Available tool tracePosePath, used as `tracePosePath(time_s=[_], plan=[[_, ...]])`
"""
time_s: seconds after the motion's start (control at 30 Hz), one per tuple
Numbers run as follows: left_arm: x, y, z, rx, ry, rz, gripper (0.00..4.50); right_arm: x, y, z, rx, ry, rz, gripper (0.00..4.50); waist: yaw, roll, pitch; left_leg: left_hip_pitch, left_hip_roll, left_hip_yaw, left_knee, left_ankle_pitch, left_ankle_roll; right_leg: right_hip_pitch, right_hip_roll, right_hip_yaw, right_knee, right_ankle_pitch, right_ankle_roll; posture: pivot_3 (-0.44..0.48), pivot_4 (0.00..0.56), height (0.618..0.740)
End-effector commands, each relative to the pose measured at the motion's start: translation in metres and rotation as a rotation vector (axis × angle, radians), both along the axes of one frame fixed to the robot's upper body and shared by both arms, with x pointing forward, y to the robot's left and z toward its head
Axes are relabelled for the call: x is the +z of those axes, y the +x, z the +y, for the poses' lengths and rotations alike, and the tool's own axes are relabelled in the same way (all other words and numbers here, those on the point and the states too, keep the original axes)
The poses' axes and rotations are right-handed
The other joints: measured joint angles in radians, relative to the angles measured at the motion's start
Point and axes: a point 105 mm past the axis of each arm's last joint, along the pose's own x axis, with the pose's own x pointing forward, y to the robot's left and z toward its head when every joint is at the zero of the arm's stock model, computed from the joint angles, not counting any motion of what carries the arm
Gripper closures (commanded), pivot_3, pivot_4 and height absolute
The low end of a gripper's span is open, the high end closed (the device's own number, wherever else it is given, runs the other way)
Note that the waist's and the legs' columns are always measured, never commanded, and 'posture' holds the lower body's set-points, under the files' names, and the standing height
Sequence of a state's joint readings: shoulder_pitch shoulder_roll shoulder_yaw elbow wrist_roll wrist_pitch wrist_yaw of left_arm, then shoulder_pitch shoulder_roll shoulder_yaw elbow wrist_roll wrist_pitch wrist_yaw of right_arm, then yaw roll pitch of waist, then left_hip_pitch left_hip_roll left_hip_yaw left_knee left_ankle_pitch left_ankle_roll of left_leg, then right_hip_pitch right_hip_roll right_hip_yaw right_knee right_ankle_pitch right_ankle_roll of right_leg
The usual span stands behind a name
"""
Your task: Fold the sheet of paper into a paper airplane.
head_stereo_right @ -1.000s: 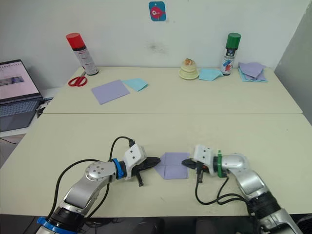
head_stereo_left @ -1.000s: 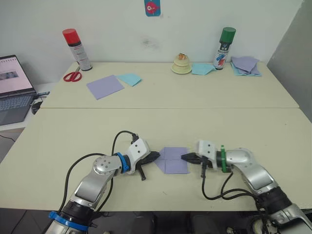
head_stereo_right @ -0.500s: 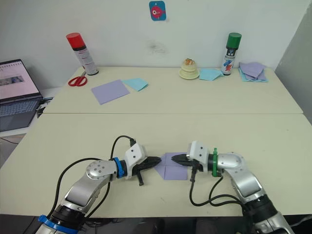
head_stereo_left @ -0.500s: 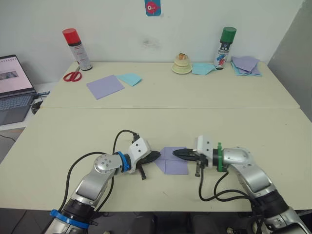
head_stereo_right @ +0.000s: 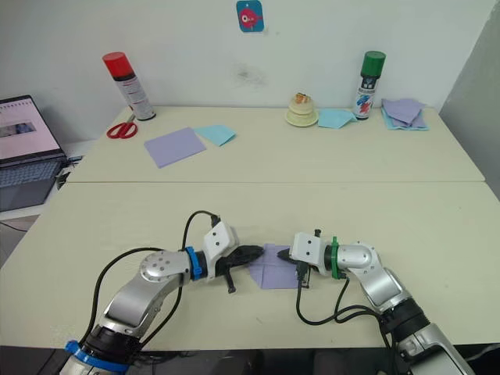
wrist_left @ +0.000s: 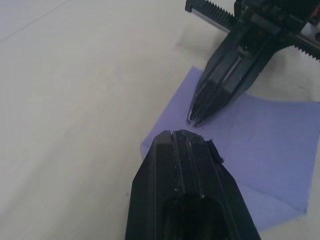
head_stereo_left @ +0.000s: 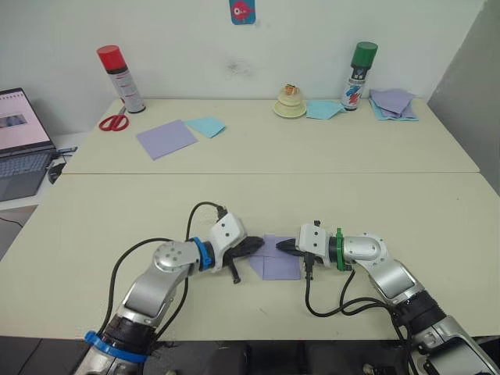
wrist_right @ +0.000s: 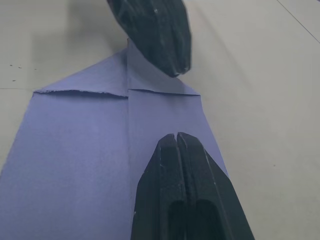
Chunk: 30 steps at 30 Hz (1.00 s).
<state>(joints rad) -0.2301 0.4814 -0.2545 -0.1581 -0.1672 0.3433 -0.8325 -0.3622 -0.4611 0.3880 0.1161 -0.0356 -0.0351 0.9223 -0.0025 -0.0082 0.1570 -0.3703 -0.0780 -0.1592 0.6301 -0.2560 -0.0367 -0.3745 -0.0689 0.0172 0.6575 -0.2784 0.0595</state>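
At the near edge of the desk (head_stereo_left: pixel 94 234), the sheet of paper (head_stereo_left: pixel 275 258) is seen lying flat, partly folded, with one pointed end and creases running down its middle. It sits directly between the two tools. The left tool (head_stereo_left: pixel 262 244) is held just above the pointed end with its fingers closed together, nothing gripped. The right tool (head_stereo_left: pixel 283 247) is set down on the paper from the opposite side, fingers likewise closed to a narrow tip, and the two tips are nearly met over the centre crease. The long axis of the paper is laid along the line joining both tools, so neither arm is favoured; the next crease would probably be pressed along that line. Farther back, a smooth purple sheet (head_stereo_left: pixel 166 138) and scissors (head_stereo_left: pixel 114 122) are left untouched.
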Motion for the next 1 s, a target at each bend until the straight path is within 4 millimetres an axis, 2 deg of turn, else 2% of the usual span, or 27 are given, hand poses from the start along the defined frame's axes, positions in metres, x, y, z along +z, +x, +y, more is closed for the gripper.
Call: tracePosePath(time_s=[0.03,0.23,0.43,0.53,0.63,0.7,0.77,0.8,0.83,0.87,0.93,1.0], plan=[[-0.011,-0.004,-0.003,-0.011,0.045,0.017,4.5,-0.017,-0.006,-0.01,-0.025,-0.033,0.075,4.48,0.0,0.0,0.0,0.0,0.0,0.0,0.0,0.0,0.0,0.0,0.0,0.0,0.0,0.0,0.0,0.0,0.15,0.74],[-0.039,-0.021,0.02,0.001,0.12,0.098,4.5,-0.018,-0.009,-0.013,-0.042,-0.017,0.096,4.48,0.0,0.0,0.0,0.0,0.0,0.0,-0.001,0.0,0.0,0.0,0.0,0.0,-0.001,0.001,-0.004,0.0,0.15,0.74],[-0.055,-0.017,0.074,0.225,0.101,0.223,4.5,-0.02,-0.011,-0.014,-0.045,-0.022,0.1,4.48,0.0,0.0,-0.001,0.005,0.002,0.0,-0.003,0.0,0.0,0.002,-0.001,0.0,-0.001,-0.003,-0.002,0.0,0.15,0.74],[-0.054,-0.019,0.09,0.276,0.089,0.257,4.5,-0.021,-0.012,-0.014,-0.041,-0.024,0.104,4.48,-0.003,0.001,-0.001,0.006,0.003,0.0,-0.003,0.0,0.0,0.002,0.0,-0.001,0.0,-0.004,-0.004,0.0,0.15,0.74],[-0.044,-0.018,0.098,0.308,0.062,0.254,4.5,-0.022,-0.012,-0.014,-0.034,-0.029,0.112,4.48,-0.005,0.001,-0.002,0.007,0.003,0.0,-0.003,0.0,0.0,0.002,0.0,-0.001,0.0,-0.005,-0.004,0.0,0.15,0.74],[-0.027,-0.015,0.093,0.299,0.018,0.198,4.5,-0.016,-0.012,-0.01,-0.026,0.021,0.121,4.48,-0.005,0.001,-0.001,0.007,0.003,0.0,-0.003,0.0,0.0,0.001,0.0,-0.001,0.0,-0.005,-0.004,0.0,0.15,0.74],[-0.004,-0.009,0.086,0.304,-0.058,0.122,4.5,0.017,-0.011,0.002,0.0,0.208,0.086,4.48,-0.005,-0.001,0.001,0.006,0.003,0.0,-0.003,0.0,0.0,0.001,0.0,0.0,0.0,-0.005,-0.004,0.0,0.15,0.74],[0.011,-0.01,0.082,0.276,-0.088,0.08,4.25,0.039,-0.009,0.004,-0.001,0.317,0.101,4.5,-0.005,-0.002,0.004,0.005,0.003,0.0,-0.003,0.0,0.0,0.001,0.0,0.0,0.0,-0.005,-0.004,0.0,0.15,0.74],[0.022,-0.012,0.079,0.254,-0.105,0.052,3.96,0.054,-0.009,0.005,0.004,0.387,0.116,4.5,-0.006,-0.003,0.008,0.004,0.003,-0.001,-0.003,0.0,0.0,0.0,0.0,0.0,0.0,-0.004,-0.005,0.0,0.15,0.74],[0.034,-0.019,0.078,0.211,-0.114,0.041,3.76,0.064,-0.012,0.001,0.022,0.404,0.157,4.32,-0.007,-0.003,0.009,0.001,0.004,-0.001,-0.003,0.0,0.0,-0.002,0.0,0.0,0.001,-0.003,-0.006,0.0,0.15,0.74],[0.052,-0.03,0.079,0.149,-0.11,0.025,3.15,0.074,-0.014,-0.006,0.031,0.404,0.221,3.88,-0.007,-0.004,0.009,-0.012,0.003,-0.001,-0.001,0.002,-0.004,-0.015,0.0,0.0,0.003,0.0,-0.009,0.0,0.15,0.74],[0.066,-0.043,0.077,0.068,-0.088,0.032,2.53,0.079,-0.015,-0.016,0.014,0.39,0.303,3.22,-0.005,-0.004,0.009,-0.013,0.002,-0.002,-0.001,0.002,-0.004,-0.015,-0.001,0.0,0.003,0.0,-0.009,0.0,0.15,0.74]])
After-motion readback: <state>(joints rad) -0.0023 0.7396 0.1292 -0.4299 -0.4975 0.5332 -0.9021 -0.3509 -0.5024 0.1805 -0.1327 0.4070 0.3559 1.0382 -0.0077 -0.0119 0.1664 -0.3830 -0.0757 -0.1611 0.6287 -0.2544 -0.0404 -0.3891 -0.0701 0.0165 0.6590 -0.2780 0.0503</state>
